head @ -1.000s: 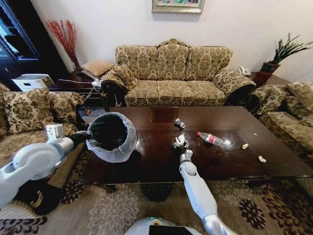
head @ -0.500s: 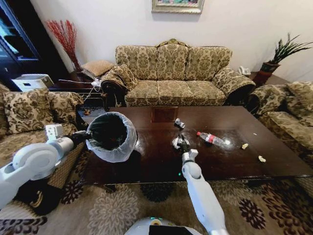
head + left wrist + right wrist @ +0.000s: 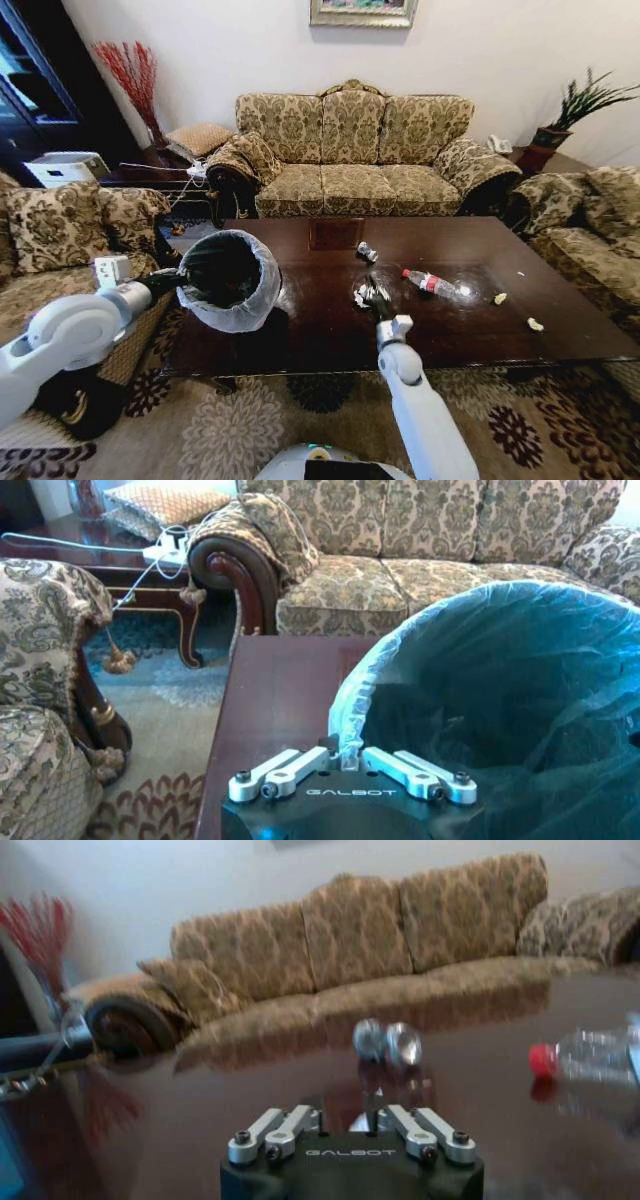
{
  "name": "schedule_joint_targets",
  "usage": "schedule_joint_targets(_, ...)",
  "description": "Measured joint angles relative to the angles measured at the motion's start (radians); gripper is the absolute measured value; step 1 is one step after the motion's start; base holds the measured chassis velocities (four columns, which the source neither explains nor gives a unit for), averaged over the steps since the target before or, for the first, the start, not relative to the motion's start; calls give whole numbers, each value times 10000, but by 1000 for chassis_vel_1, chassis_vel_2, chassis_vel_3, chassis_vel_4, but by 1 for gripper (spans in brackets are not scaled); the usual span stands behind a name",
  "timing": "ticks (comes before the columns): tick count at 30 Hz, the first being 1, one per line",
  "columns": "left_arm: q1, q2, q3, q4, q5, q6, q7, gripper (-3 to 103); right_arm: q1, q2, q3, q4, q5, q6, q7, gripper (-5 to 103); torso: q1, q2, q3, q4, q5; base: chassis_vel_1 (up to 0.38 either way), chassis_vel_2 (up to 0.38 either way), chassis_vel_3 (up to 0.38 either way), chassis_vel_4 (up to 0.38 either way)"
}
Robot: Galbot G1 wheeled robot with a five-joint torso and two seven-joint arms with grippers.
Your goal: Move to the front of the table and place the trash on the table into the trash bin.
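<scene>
I'm parked at the front of the table (image 3: 470,340), so the driving part looks done and I judge I'm in the clearing step. My left gripper (image 3: 345,759) is pinched shut on the rim of the trash bin (image 3: 232,280), holding it tilted with its mouth toward the table's middle, off the table's 9 o'clock corner. The bag lining folds over the rim right between the fingers.

My right gripper (image 3: 372,293) sits low over the tabletop near its centre, right at a crumpled white paper wad (image 3: 360,296). In the right wrist view the fingers look drawn close together, but I cannot tell whether they have the wad pinched or merely sit beside it.

Other trash remains: a small silver can (image 3: 367,252) just toward 12 o'clock from the gripper, a plastic bottle (image 3: 432,283) with a red cap toward 2 o'clock, and two pale scraps (image 3: 501,298) further out toward 3 o'clock.

Next, I judge, I need to confirm a firm hold on the wad, then carry it toward 9 o'clock over the bin's mouth before releasing. The bin's tilt makes it a narrow target, so I'd go well inside the rim.
</scene>
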Motion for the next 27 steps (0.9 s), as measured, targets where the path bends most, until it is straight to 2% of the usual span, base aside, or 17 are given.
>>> schedule_joint_targets(2,14,-6,-8,-19,-2,-1,0,0,224,129,-44,-529,-183,-69,145,34,1,-1,1,1,1,0,0,0,0)
schedule_joint_targets(5,37,-32,-31,-37,-5,-1,0,0,340,195,-28,-758,-306,-100,219,40,2,-1,1,1,1,0,0,0,0)
schedule_joint_targets(6,57,-65,-46,-47,-1,-1,0,0,440,221,-17,-1005,-380,-145,271,51,2,-1,1,0,0,0,0,0,0)
schedule_joint_targets(8,62,-80,-48,-47,5,-1,0,0,462,221,-22,-1069,-392,-149,279,51,2,-1,1,0,0,0,0,0,0)
schedule_joint_targets(11,63,-145,-42,-51,44,-1,0,0,567,207,8,-1338,-465,-160,290,68,1,-1,0,0,1,0,0,0,0)
schedule_joint_targets(12,63,-145,-42,-51,44,-1,0,0,567,207,8,-1338,-465,-160,290,68,1,-1,0,0,1,0,0,0,0)
schedule_joint_targets(15,62,-175,-35,-41,61,0,8,0,646,180,52,-1450,-481,-181,290,54,2,-1,1,0,0,0,0,0,0)
schedule_joint_targets(16,62,-175,-35,-41,61,0,8,0,646,180,52,-1450,-481,-181,290,54,2,-1,1,0,0,0,0,0,0)
schedule_joint_targets(18,61,-180,-35,-37,66,-1,10,0,697,183,55,-1497,-482,-214,290,44,2,-1,0,0,0,0,0,0,0)
schedule_joint_targets(19,61,-180,-35,-37,66,-1,10,0,697,183,55,-1497,-482,-214,290,44,2,-1,0,0,0,0,0,0,0)
schedule_joint_targets(21,62,-183,-36,-42,68,-1,10,0,743,201,57,-1586,-462,-238,329,33,1,-2,0,0,0,0,0,0,0)
schedule_joint_targets(24,62,-183,-40,-51,68,-1,10,0,750,204,54,-1599,-402,-264,358,27,1,-3,0,0,0,0,0,0,0)
schedule_joint_targets(27,62,-129,-53,-57,65,-1,10,0,748,172,69,-1562,-302,-327,380,12,2,-3,1,0,0,0,0,0,0)
